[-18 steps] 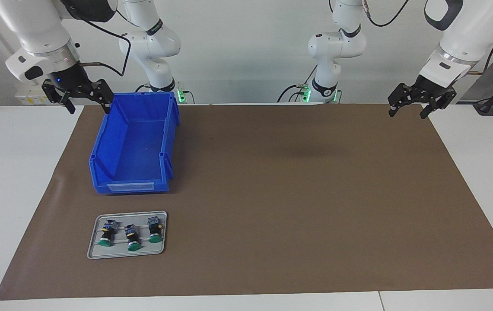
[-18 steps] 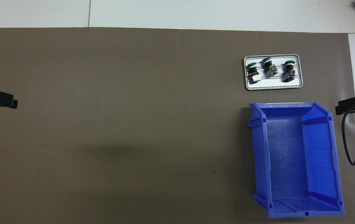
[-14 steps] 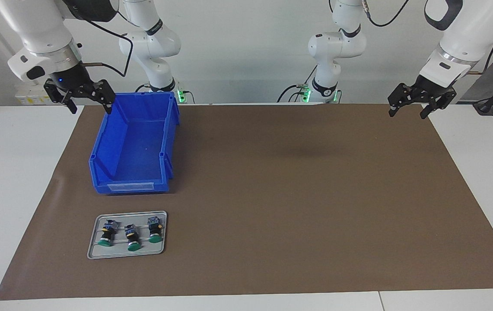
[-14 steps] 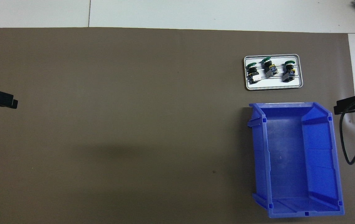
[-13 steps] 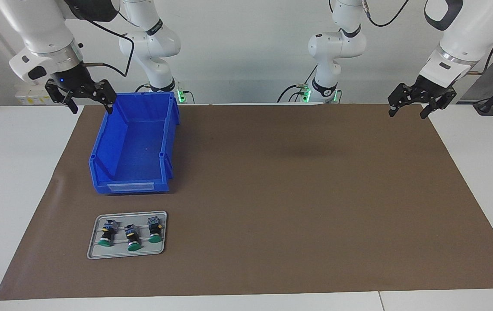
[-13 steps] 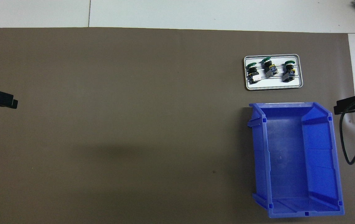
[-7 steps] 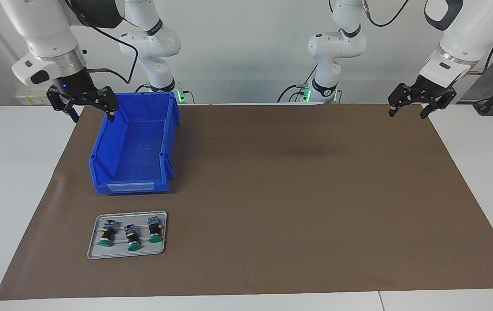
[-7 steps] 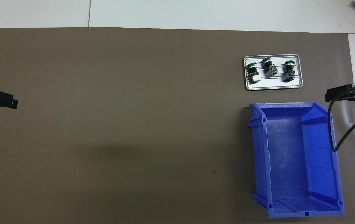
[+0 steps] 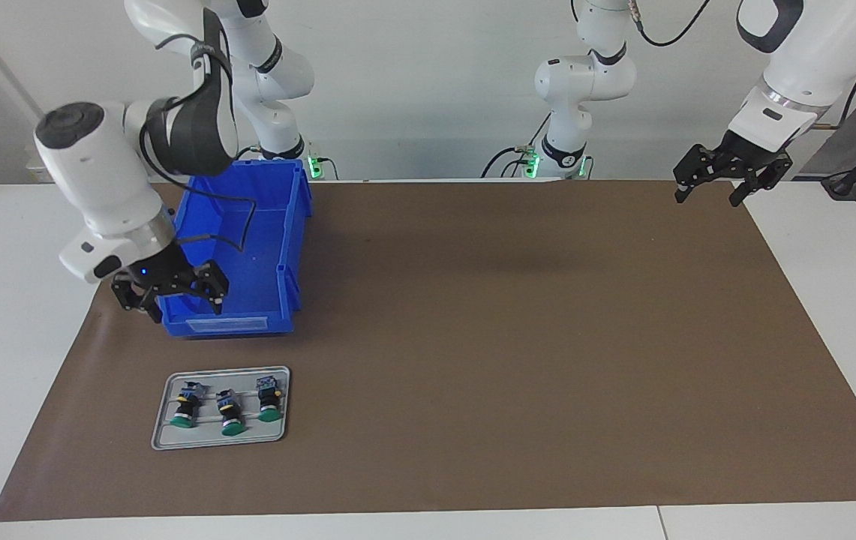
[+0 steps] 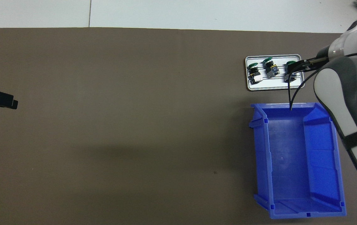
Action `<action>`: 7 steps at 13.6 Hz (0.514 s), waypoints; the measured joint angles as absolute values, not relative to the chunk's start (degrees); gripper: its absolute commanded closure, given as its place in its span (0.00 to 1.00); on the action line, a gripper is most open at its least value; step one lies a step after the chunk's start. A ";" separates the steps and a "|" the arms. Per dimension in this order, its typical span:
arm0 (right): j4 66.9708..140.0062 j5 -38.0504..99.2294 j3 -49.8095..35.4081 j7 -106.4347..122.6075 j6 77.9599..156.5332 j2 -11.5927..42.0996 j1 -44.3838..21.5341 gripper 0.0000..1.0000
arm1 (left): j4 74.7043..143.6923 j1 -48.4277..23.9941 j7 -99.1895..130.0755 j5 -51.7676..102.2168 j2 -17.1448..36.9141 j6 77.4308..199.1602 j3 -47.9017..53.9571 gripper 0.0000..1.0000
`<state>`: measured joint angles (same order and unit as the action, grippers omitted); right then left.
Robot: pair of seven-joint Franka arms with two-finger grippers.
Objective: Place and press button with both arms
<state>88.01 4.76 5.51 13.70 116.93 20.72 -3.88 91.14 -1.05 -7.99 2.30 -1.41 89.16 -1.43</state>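
Though unreadable, label (image 9: 226, 325) on blue bin (image 9: 294, 225)

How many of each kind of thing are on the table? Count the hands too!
Green-capped buttons: 3, lying on the tray
Grey tray: 1
Blue bin: 1
Brown mat: 1
Robot hands: 2, the right hand and the left hand
Total: 8
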 measured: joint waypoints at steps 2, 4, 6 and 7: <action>84.53 6.01 5.45 17.89 120.94 27.50 -3.89 0.00 | 91.14 -1.05 -7.99 2.30 -1.41 89.16 -1.43 0.00; 82.96 6.15 4.74 21.44 125.41 32.70 -3.89 0.00 | 91.14 -1.05 -7.99 2.30 -1.41 89.16 -1.43 0.00; 82.63 6.17 4.24 24.66 129.86 36.04 -3.91 0.02 | 91.14 -1.05 -7.99 2.30 -1.41 89.16 -1.43 0.00; 82.72 6.24 4.24 26.28 130.80 36.93 -3.89 0.04 | 91.14 -1.05 -7.99 2.30 -1.41 89.16 -1.43 0.00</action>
